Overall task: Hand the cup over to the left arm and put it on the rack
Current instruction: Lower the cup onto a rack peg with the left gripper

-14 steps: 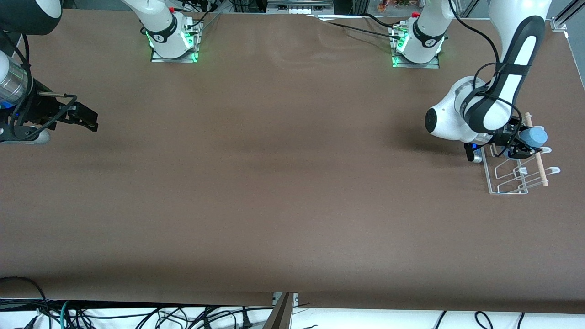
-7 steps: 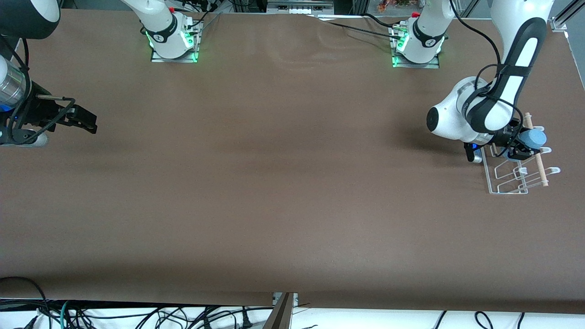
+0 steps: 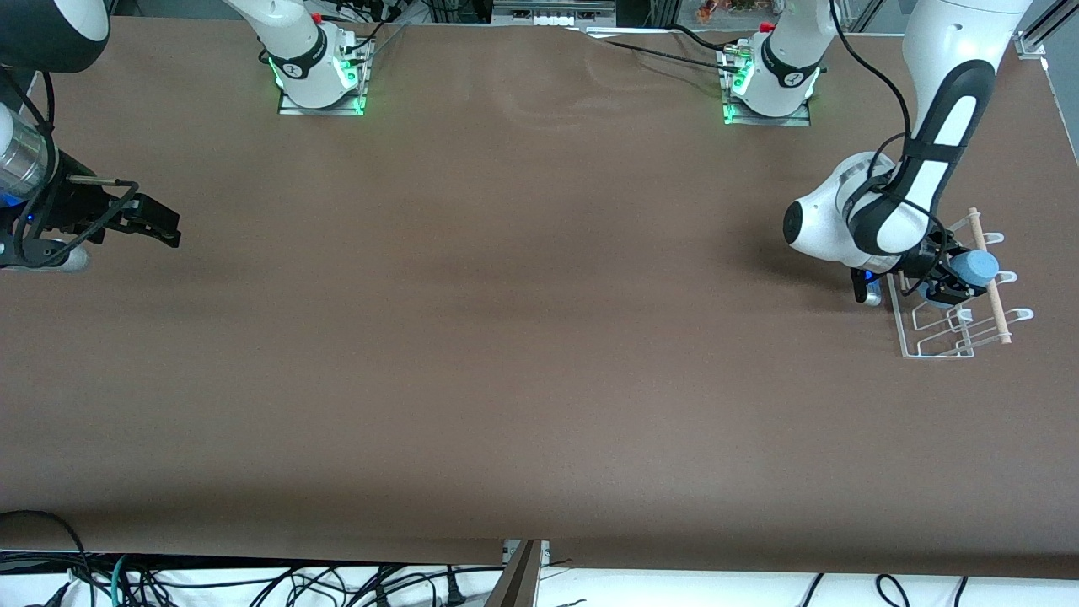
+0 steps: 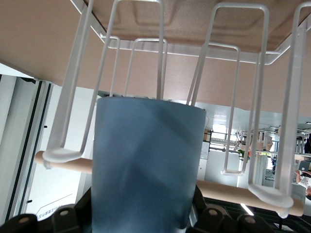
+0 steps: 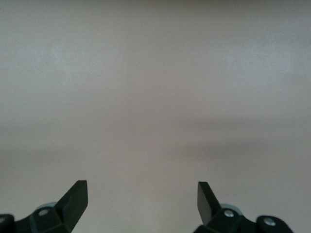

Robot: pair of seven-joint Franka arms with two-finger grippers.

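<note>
Lowered a bit since a sec ago, left tool (image 3: pixel 951 282) w/ the cup (image 3: pixel 976 268) clamped now sits among rack (image 3: pixel 944 324) loops by the dowel (image 3: pixel 988 278) — carry done, release left; right tool (image 3: pixel 160 225) waits, spread apart, over bare tabletop (image 3: pixel 506 337).

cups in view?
1. The cup is gripped in the left pincer over the rack. Right pincer waits open, empty, at its end of the table.

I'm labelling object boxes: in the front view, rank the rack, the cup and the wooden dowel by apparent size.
1. rack
2. wooden dowel, spanning the rack's length but thin
3. cup, held over the rack by the left gripper
</note>
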